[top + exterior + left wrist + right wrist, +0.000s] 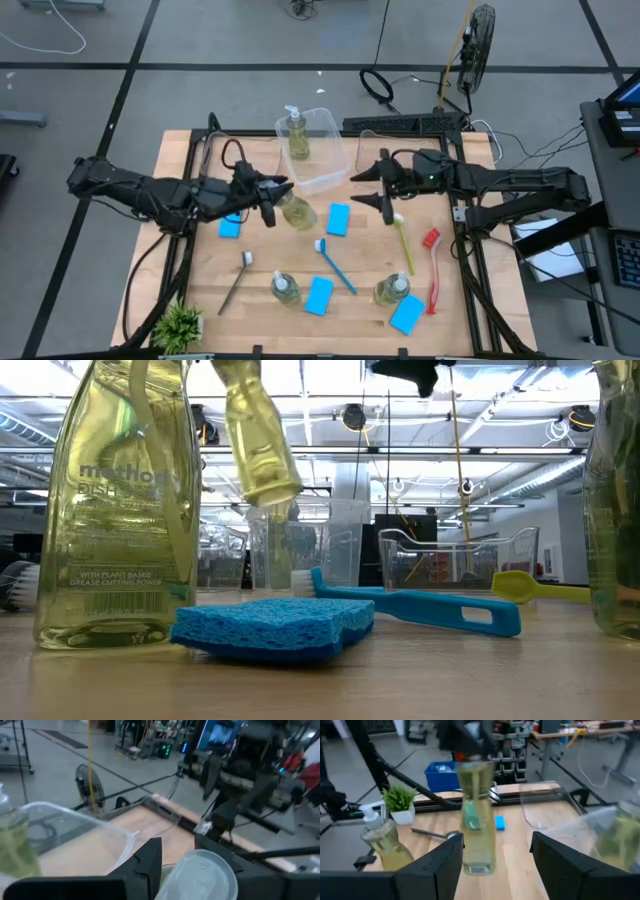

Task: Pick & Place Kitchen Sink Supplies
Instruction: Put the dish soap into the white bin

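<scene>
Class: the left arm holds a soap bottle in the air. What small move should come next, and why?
Probably hold the bottle up in the left tool and bring the open right gripper in to take it, on its way to the bin behind it; one bottle already stands inside, and there looks to be space beside it.

I'm working in a robotics lab or workshop, not a kitchen. My wooden counter (300,270) sits in a black metal frame (470,270) on a grey concrete floor (200,40) marked with dark lines, with loose cables (380,85) trailing over it and a standing fan (478,45) nearby. Looking level across the counter, I see an open ceiling with exposed beams and strip lights (480,405). A monitor (220,735) glows beyond, and a blue storage crate (440,772) sits on the floor.
</scene>
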`<act>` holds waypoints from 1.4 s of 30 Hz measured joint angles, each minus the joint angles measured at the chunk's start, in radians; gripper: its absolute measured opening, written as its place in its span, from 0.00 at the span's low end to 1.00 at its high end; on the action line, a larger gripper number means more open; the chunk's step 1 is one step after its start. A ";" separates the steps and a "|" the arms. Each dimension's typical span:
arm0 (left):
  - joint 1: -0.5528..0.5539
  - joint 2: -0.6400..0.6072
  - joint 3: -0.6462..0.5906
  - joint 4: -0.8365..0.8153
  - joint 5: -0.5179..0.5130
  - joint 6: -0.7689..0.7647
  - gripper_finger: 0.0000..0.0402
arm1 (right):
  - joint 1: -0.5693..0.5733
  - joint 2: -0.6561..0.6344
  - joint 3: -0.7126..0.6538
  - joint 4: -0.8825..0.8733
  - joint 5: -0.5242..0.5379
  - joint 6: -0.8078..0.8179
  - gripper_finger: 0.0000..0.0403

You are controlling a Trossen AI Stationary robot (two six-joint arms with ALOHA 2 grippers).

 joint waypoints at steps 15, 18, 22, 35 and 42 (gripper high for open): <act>0.111 0.003 0.001 0.177 0.124 0.025 0.27 | 0.008 0.196 0.029 0.272 0.005 -0.012 0.80; 0.122 0.002 0.001 0.185 0.140 0.025 0.27 | 0.002 0.239 0.077 0.271 0.003 -0.010 0.82; 0.130 0.003 0.001 0.190 0.157 0.024 0.27 | -0.009 0.293 0.152 0.252 -0.008 0.013 0.82; 0.132 0.002 0.002 0.192 0.158 0.047 0.27 | -0.031 0.448 0.418 -0.020 -0.079 0.017 0.82; 0.132 0.002 0.002 0.193 0.159 0.047 0.26 | -0.031 0.486 0.432 0.019 -0.105 0.041 0.82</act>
